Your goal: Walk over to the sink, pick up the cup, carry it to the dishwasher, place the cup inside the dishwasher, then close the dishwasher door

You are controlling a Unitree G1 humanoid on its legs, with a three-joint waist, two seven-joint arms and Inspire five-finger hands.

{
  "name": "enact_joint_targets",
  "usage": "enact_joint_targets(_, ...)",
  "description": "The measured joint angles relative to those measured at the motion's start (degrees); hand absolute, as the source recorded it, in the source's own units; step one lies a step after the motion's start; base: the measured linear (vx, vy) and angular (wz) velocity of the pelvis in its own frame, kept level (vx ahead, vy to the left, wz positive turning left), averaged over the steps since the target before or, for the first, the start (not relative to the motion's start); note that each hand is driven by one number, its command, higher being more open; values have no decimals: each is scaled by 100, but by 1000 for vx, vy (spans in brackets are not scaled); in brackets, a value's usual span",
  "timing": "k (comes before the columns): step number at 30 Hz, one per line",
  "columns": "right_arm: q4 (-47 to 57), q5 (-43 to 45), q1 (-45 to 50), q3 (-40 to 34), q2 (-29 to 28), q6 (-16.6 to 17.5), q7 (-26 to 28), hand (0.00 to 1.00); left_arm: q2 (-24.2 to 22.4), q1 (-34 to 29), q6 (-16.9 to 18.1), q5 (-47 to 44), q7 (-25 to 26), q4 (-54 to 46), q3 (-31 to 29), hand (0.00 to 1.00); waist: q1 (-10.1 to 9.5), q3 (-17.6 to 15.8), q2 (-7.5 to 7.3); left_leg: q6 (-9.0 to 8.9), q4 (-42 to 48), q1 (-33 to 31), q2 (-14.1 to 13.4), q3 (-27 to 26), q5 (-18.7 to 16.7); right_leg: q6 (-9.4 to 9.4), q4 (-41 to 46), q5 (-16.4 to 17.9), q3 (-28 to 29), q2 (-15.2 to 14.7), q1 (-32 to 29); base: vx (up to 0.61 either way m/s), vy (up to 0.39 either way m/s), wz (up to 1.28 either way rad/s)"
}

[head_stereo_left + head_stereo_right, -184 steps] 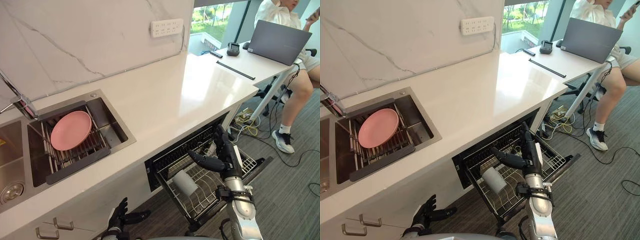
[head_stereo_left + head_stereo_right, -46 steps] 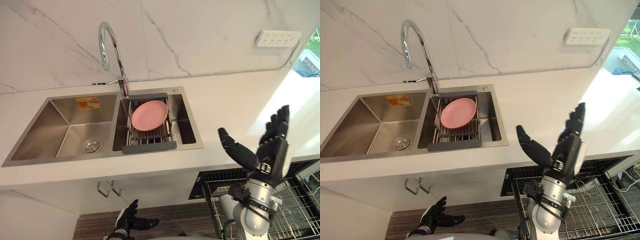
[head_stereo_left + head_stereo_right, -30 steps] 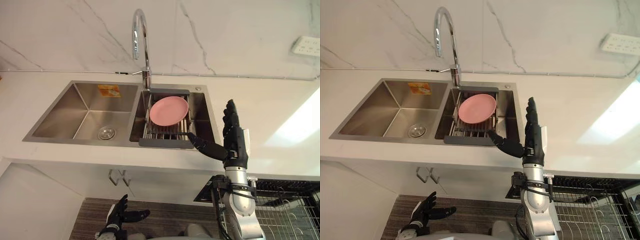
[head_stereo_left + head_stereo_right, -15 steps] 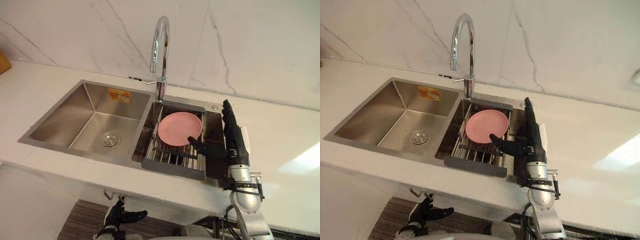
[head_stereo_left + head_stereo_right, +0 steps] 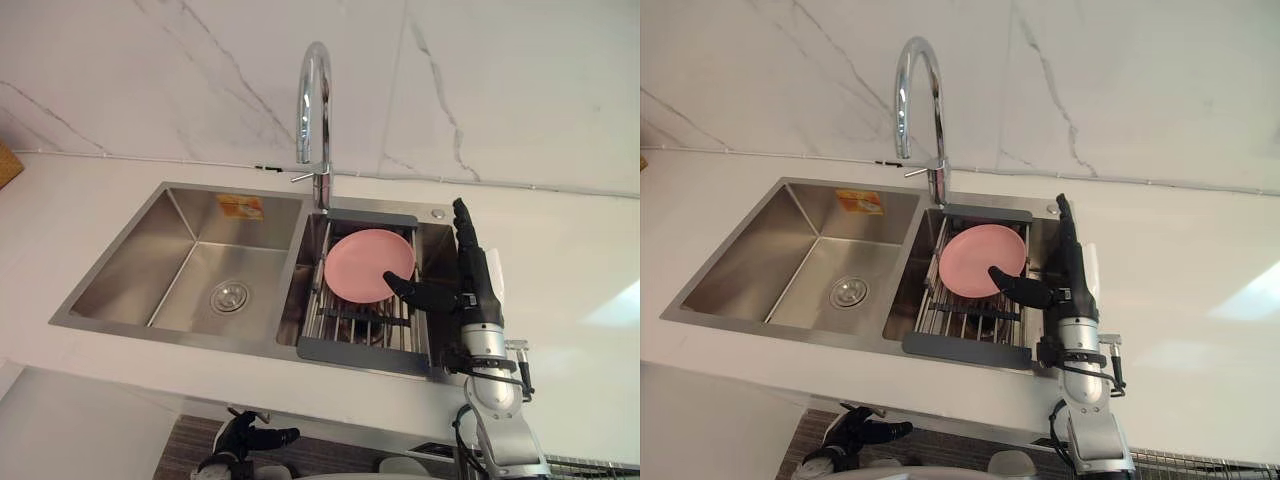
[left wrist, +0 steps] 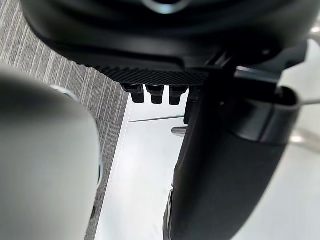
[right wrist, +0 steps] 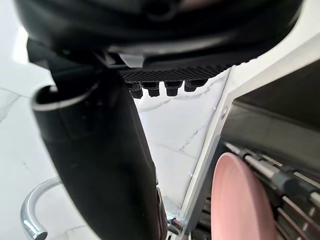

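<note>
My right robot hand (image 5: 474,290) is wide and holds nothing. It is over the right end of the sink (image 5: 180,255), thumb near the pink plate (image 5: 362,262) on the rack (image 5: 360,328). I cannot tell where the cup is, so I should look well before reaching.
</note>
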State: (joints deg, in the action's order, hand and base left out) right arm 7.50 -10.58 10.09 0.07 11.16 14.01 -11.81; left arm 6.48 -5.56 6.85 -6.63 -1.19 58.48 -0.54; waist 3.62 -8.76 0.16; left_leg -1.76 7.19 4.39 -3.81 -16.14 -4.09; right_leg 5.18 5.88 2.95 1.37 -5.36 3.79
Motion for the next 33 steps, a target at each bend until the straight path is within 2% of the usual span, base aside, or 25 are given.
enact_joint_targets(9,0,-205,88,-9,11,-72,149,100,94,-44,61,-6,75,20,-2,100,31,25,-12,-33,-225,67,-15,-163,115,-16,-308,-254,187,65,2,-14,-10,-10)
enact_joint_targets(10,-3,-204,194,-12,12,-72,689,100,429,-703,481,217,11,51,213,100,-112,156,-112,-39,-98,114,-11,-186,17,-29,-391,-309,283,92,65,-2,4,-6)
enact_joint_targets(17,-6,-198,194,-12,19,-72,726,100,391,-714,480,214,10,63,204,100,-121,180,-90,-31,-142,106,-15,-182,26,-33,-442,-305,235,74,74,0,0,1)
enact_joint_targets(20,-24,-188,188,-57,21,-71,897,100,341,-763,472,203,7,72,165,100,-140,256,-47,33,-343,135,13,-183,145,-58,-556,-325,-14,5,79,20,-10,4)
enact_joint_targets(25,-56,-236,181,-112,127,-66,1057,100,269,-826,402,92,-20,90,-17,100,-263,390,-38,-52,-831,253,-4,-189,367,6,-793,-475,-310,54,96,59,-60,2)
enact_joint_targets(27,-58,-558,136,-190,224,-22,1048,100,232,-836,343,76,-50,86,-134,100,-279,400,-35,-86,-923,269,-24,-187,398,-3,-851,-510,-498,107,101,46,-55,1)
enact_joint_targets(33,-58,-1592,113,-222,371,29,882,100,221,-838,264,88,-56,87,-139,100,-262,403,-33,-93,-1044,387,-55,-291,402,-4,-883,-513,-517,126,140,5,-30,-7)
